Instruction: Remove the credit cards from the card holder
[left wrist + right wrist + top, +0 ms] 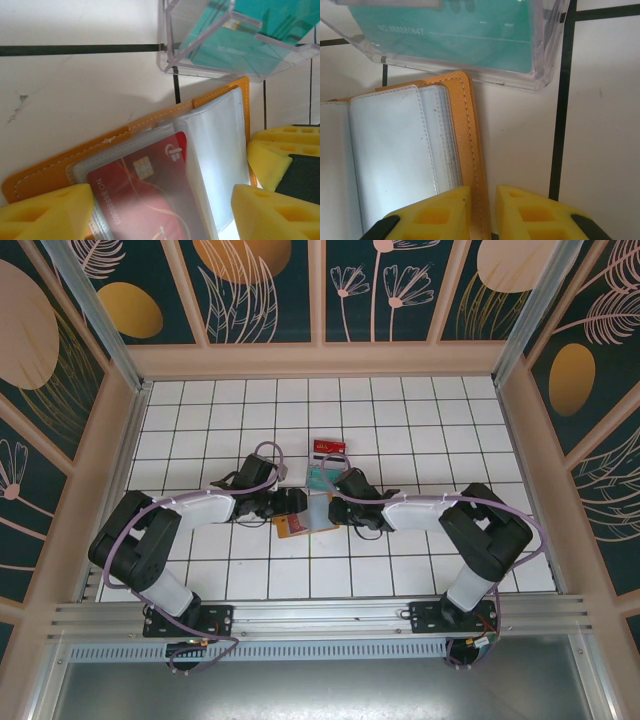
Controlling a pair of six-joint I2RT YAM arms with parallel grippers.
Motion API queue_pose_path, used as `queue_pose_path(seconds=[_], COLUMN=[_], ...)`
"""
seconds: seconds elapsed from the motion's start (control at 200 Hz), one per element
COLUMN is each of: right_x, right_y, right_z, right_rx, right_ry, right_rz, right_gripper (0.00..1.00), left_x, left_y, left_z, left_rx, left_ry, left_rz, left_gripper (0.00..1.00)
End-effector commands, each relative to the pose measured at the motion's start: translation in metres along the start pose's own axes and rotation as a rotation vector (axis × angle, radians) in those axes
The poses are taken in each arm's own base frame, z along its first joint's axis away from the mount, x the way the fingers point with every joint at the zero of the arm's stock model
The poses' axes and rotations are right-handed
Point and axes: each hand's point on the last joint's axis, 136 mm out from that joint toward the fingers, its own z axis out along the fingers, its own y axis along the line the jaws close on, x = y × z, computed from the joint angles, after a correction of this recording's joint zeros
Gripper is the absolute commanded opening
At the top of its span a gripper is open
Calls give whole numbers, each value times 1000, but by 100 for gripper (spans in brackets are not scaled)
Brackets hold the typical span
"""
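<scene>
Presently: orange-tan folding card holder (215,150), open; red plastic credit card (150,210) in its sleeve, lengthwise between parted jaws of left pincer (160,200); right pincer (482,205) partly open at holder's edge.

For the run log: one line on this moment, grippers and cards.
left gripper open astride card holder | right gripper part open at card holder edge | red card in card holder | teal card in clear box

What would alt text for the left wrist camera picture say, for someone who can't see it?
An open orange card holder lies on white tiles, a red card showing in its clear sleeve, between the wide-apart yellow fingertips of the left gripper. At the top right, a clear plastic case holds a teal card.
</scene>
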Motion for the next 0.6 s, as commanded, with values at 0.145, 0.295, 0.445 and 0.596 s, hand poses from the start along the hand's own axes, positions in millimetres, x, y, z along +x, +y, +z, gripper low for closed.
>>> queue_pose_path(seconds=[0.145,0.295,0.445,0.596], right_x=[21,21,21,22], right_y=[2,2,2,2], right_z=[13,13,12,12], right_rx=[-4,-5,-6,-6], right_ry=[70,70,69,68], right_rz=[1,5,5,5], right_gripper=[22,22,22,22], left_x=[2,-1,-4,-3], left_y=[-5,-18,-31,-42], left_z=[-5,-10,-15,-17], left_rx=[23,73,115,147], left_ry=[4,-2,-10,-7], left_rz=[21,36,54,76], left_gripper=[91,91,88,85])
